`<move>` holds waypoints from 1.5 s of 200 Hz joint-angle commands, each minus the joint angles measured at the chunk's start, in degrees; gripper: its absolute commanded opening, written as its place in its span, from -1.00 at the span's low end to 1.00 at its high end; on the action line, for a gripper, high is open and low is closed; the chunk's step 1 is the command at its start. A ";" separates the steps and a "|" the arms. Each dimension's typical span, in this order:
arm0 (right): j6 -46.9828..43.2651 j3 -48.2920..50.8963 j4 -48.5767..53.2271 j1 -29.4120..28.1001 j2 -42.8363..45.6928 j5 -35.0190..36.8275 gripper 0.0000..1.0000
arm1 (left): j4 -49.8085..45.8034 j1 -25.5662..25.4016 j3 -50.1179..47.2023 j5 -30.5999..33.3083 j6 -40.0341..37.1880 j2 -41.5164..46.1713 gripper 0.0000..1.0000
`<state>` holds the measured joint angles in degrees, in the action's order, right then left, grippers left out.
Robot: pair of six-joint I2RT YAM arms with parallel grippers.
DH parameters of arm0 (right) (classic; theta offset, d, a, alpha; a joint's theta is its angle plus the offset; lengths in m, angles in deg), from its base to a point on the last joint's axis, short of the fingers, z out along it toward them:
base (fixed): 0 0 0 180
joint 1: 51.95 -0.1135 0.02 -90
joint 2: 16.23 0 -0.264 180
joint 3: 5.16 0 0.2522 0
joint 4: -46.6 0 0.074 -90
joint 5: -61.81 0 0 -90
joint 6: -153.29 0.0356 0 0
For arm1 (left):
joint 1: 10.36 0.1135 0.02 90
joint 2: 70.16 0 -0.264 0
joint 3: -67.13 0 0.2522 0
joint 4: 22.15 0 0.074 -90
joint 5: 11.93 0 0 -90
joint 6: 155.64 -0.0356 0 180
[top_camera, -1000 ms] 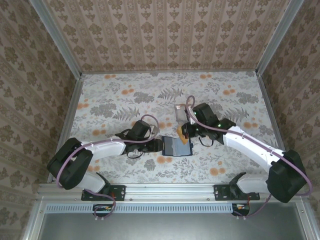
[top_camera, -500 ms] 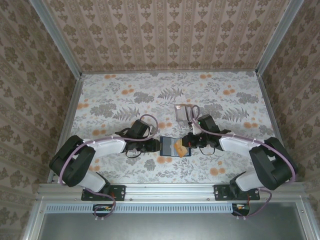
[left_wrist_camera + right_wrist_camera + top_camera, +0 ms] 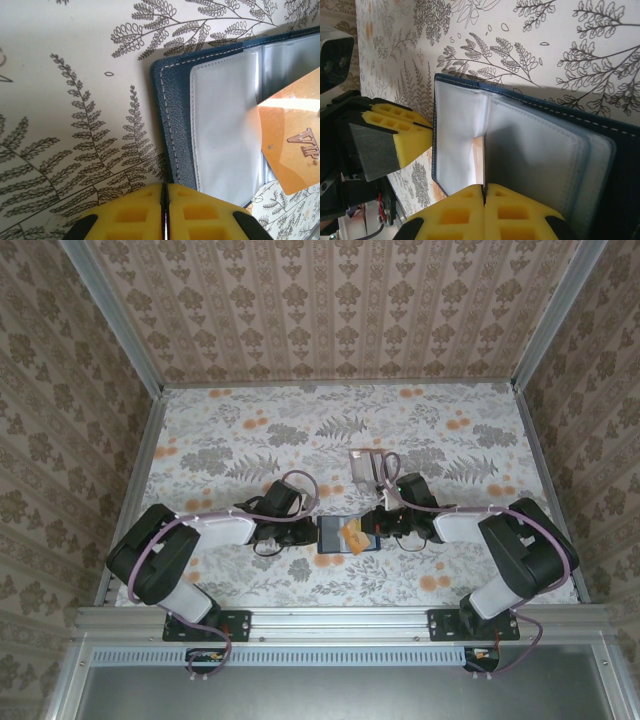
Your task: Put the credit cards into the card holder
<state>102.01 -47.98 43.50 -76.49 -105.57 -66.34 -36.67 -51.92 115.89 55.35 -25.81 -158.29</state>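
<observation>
The card holder (image 3: 335,539) lies open on the table between both arms, dark navy with clear sleeves (image 3: 225,120). My left gripper (image 3: 165,187) is shut on its left cover edge, the yellow pads pressed together; from the right wrist its fingers (image 3: 395,132) meet that same edge. My right gripper (image 3: 484,189) is shut on an orange credit card (image 3: 479,160). The card is seen edge-on, reaching in between two clear sleeves of the card holder (image 3: 520,145). From the left wrist the same card (image 3: 295,135) shows its "VIP" face, slanting over the right half.
More credit cards, pale grey and striped (image 3: 363,464), lie on the floral tablecloth just behind the right gripper (image 3: 373,528). Metal rails (image 3: 140,470) and patterned walls close in the table on three sides. The left gripper (image 3: 311,533) sits low at the holder's left.
The left jaws have closed onto the holder's edge. The right gripper has come down and forward, bringing the orange card lower over the open holder.
</observation>
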 commanded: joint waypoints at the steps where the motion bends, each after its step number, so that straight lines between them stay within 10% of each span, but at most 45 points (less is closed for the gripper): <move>1: 1.83 1.50 -3.54 0.52 -1.01 -0.13 -0.93 | 0.40 -0.18 0.02 -0.48 -0.53 -1.19 -0.78; 300: 15.25 3.05 -28.09 0.56 -12.07 0.91 -0.71 | -0.83 -0.67 0.44 1.01 -3.01 -5.03 -1.00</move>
<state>116.81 -43.52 15.61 -75.94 -115.36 -64.15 -34.42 -52.57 116.83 54.37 -27.01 -160.48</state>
